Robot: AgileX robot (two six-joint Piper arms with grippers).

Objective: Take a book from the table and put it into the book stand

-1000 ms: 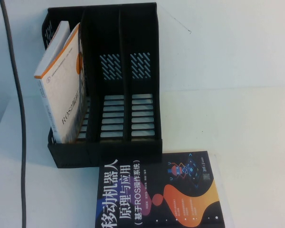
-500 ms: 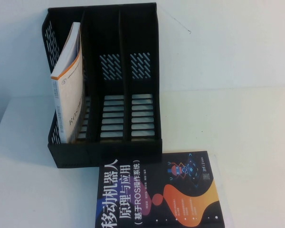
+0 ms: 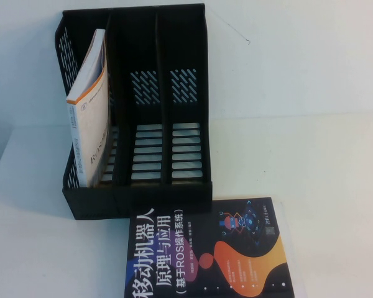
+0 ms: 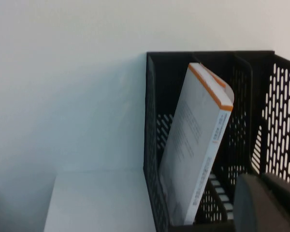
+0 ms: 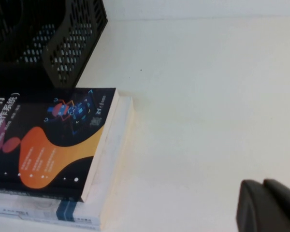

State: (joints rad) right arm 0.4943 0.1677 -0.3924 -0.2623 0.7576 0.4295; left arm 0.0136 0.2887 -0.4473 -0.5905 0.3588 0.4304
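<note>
Although neither arm appears in the high view, a dark corner of the left gripper [image 4: 266, 203] shows in its wrist view, close beside the book stand [image 3: 137, 37], and whether it is spread or pressed together cannot be told. The stand's leftmost compartment holds a white book with orange trim [image 3: 90, 118], tilted, its top leaning against the divider; the middle and right compartments look empty. In front of the stand, touching its base, a dark-covered book [image 3: 205, 251] lies flat on the white table [image 3: 323, 174], atop another book [image 5: 77, 212], cut off by the frame. The right gripper [image 5: 268, 205] hangs over the table beside this stack; its state likewise cannot be told.
</note>
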